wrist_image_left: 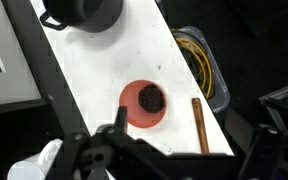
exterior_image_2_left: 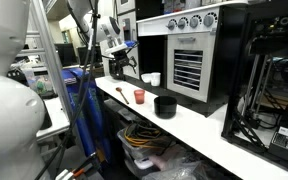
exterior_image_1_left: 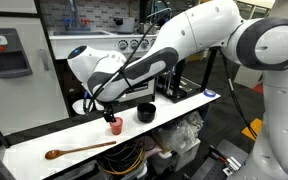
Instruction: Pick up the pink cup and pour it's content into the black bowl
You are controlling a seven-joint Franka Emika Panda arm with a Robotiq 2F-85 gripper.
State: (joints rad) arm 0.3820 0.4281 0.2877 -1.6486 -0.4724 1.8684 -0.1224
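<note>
The pink cup (exterior_image_1_left: 115,125) stands upright on the white tabletop (exterior_image_1_left: 184,105), and it shows in both exterior views (exterior_image_2_left: 138,96). In the wrist view the pink cup (wrist_image_left: 144,103) is seen from above with dark content inside. The black bowl (exterior_image_1_left: 145,113) sits close beside the cup (exterior_image_2_left: 165,106), and it lies at the top edge of the wrist view (wrist_image_left: 84,12). My gripper (exterior_image_1_left: 106,104) hovers above the cup, open and empty (wrist_image_left: 194,128), not touching it.
A wooden spoon (exterior_image_1_left: 79,150) lies on the table on the cup's other side from the bowl (wrist_image_left: 198,125). A white mug (exterior_image_2_left: 152,79) stands near the white oven-like box (exterior_image_2_left: 189,50). Cables and bins sit under the table (exterior_image_1_left: 134,160).
</note>
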